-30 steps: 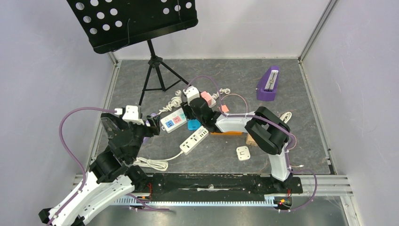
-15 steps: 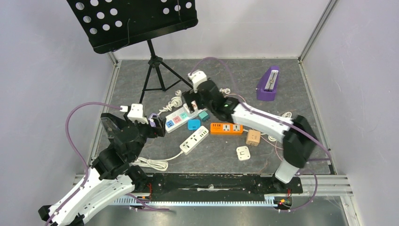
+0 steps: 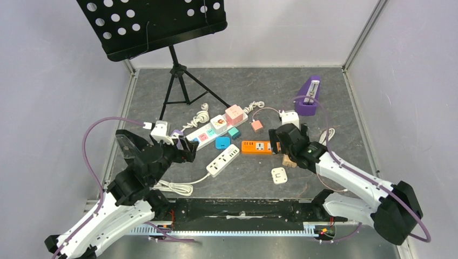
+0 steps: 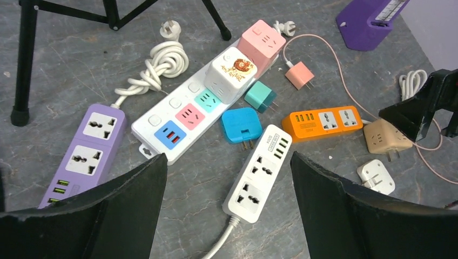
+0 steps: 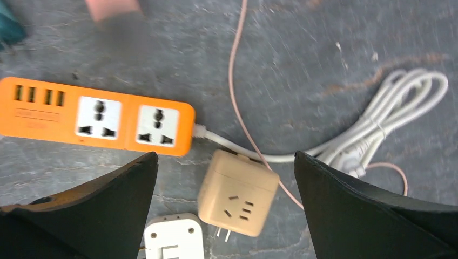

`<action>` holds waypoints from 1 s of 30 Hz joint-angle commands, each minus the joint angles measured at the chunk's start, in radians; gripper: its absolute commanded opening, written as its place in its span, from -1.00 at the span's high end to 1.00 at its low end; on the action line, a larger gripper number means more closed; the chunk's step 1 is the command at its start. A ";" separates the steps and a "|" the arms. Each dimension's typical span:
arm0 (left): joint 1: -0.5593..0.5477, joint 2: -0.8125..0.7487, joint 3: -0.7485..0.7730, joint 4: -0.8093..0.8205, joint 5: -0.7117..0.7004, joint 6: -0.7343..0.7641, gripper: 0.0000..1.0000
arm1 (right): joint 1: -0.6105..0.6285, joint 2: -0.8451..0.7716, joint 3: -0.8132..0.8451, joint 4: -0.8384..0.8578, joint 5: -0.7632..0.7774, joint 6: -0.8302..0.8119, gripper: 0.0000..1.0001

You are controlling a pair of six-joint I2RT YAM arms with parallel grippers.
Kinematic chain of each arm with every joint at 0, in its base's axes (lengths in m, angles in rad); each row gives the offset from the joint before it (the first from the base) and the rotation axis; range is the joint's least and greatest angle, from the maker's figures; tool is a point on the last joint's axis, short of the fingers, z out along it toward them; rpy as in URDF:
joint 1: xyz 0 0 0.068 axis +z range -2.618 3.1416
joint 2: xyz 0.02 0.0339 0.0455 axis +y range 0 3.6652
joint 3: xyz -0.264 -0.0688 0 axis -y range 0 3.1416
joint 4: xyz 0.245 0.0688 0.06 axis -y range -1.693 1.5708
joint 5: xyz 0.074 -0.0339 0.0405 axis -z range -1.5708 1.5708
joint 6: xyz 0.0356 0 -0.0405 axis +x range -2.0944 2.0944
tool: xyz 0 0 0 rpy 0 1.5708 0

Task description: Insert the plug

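Grey tabletop [image 3: 254,86]: L gripper [image 4: 227,162] wide open, empty, over white strip [image 4: 258,172]; R gripper [image 5: 225,156] same, over tan cube plug [image 5: 237,199].

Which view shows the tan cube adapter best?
Right wrist: the tan cube adapter lies close, with sockets and prongs clear. Left wrist shows it small, at far right; in top external it is mostly hidden by the right arm.
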 commanded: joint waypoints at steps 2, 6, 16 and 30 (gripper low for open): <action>0.002 -0.002 -0.024 0.037 0.053 -0.052 -0.79 | -0.041 -0.070 -0.087 -0.032 0.076 0.142 -0.96; 0.002 0.023 -0.026 0.028 0.064 -0.070 -0.78 | -0.096 -0.029 -0.131 -0.020 0.025 0.180 -0.84; 0.002 0.062 -0.034 0.029 0.057 -0.082 -0.76 | -0.198 -0.020 -0.213 0.053 -0.148 0.214 -0.56; 0.002 0.140 -0.052 0.181 0.202 -0.136 -0.75 | -0.214 -0.203 -0.126 0.267 -0.422 0.156 0.42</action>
